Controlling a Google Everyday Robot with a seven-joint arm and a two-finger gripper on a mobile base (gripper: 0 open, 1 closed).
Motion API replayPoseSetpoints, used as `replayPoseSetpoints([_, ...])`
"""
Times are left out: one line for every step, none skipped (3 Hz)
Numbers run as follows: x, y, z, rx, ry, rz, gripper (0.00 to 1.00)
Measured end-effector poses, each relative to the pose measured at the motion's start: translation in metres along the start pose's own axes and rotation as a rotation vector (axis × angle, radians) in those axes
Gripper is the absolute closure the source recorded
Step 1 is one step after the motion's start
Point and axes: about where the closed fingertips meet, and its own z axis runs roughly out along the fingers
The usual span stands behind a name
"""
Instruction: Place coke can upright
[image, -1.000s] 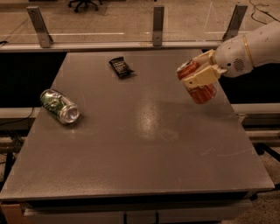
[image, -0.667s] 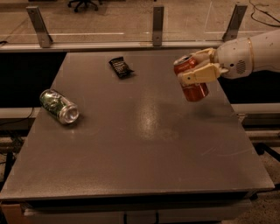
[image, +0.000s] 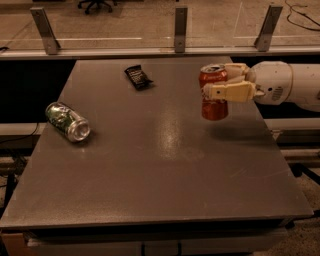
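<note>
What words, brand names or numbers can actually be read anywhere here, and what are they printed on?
Red aluminium coke can, held by the robot's gripper over the right side of the grey table: white script, too blurred to read.
Green-and-silver patterned can lying on its side at the left: no legible text.
Small black packet at the far side: no legible text.
No text in the picture can be quoted.

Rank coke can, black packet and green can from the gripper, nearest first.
Gripper: over the table's right side.
1. Coke can, in its grip.
2. Black packet, farther left, far side.
3. Green can, left edge.
</note>
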Motion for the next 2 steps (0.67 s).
replayPoseSetpoints([0.0028,0.0089,-0.0017,-0.033,-0.105,-0.018,1.00])
replayPoseSetpoints([0.0079,0.0180,-0.0026,-0.077,-0.175,-0.079,0.82])
